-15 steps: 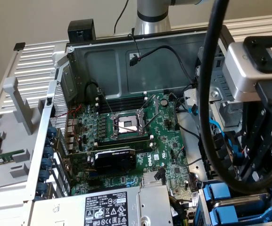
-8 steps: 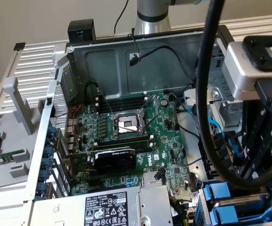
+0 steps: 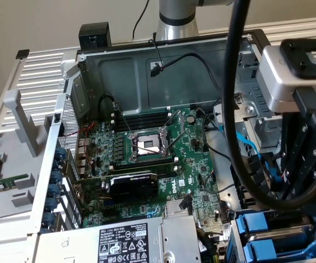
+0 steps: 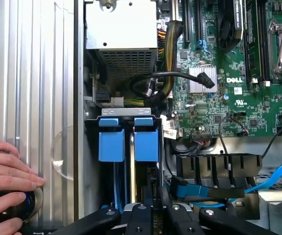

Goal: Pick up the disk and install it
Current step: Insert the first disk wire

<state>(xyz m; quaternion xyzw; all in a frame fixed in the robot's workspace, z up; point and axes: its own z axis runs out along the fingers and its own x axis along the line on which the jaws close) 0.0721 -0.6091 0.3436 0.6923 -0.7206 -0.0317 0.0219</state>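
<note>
Two disks in blue carriers stand side by side in the drive bay at the case's corner. In the wrist view their blue front tabs (image 4: 111,144) (image 4: 145,144) face me, and in the exterior view the carriers (image 3: 256,227) (image 3: 267,253) lie at the lower right. My gripper (image 4: 155,195) hovers over the bay, nearest the tab closer to the motherboard. Its black fingers (image 4: 147,196) stand close together, and I cannot tell whether anything is between them. In the exterior view the gripper (image 3: 303,181) hangs above the carriers behind a thick black cable.
A person's hand (image 4: 6,171) rests on the ribbed table beside the case, on a dark round object. Inside the case are the motherboard (image 3: 190,159), the power-supply box (image 3: 125,244) and loose blue and black cables (image 4: 272,178) near the bay.
</note>
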